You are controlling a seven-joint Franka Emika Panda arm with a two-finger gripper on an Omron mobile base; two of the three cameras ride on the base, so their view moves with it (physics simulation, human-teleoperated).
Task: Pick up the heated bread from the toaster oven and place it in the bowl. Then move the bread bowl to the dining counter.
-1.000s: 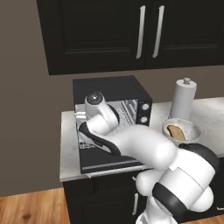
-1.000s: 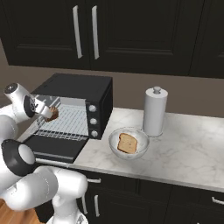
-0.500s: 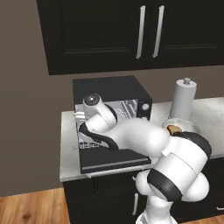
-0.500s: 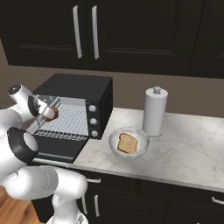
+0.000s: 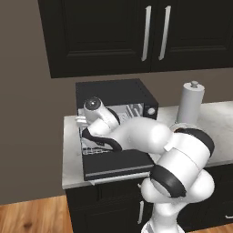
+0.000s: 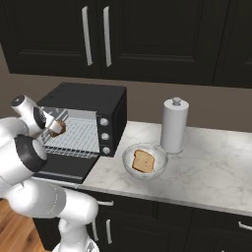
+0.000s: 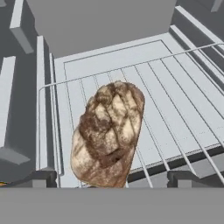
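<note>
Dark cabinets hang over your marbled counter [image 6: 206, 162], where the toaster oven [image 6: 86, 101] stands with its door dropped open and its wire rack [image 7: 175, 109] showing. You'll find the heated bread [image 7: 108, 133] near the rack's front edge, lying between the two dark tips of the gripper [image 7: 109, 177], whose jaws stand fully apart and grip nothing. The bread looks light, crusty and a little crumbly (a judgement, not a measurement), so you should close gently across its narrower sides at mid-length, not on the ends. Your arm is bent low in front of the oven, its hand [image 6: 49, 125] reaching over the open door into the mouth. The bowl [image 6: 145, 160] waits just right of the oven, beside the paper towel roll [image 6: 174, 125], with a flat slice [image 6: 144, 160] already in it.
</note>
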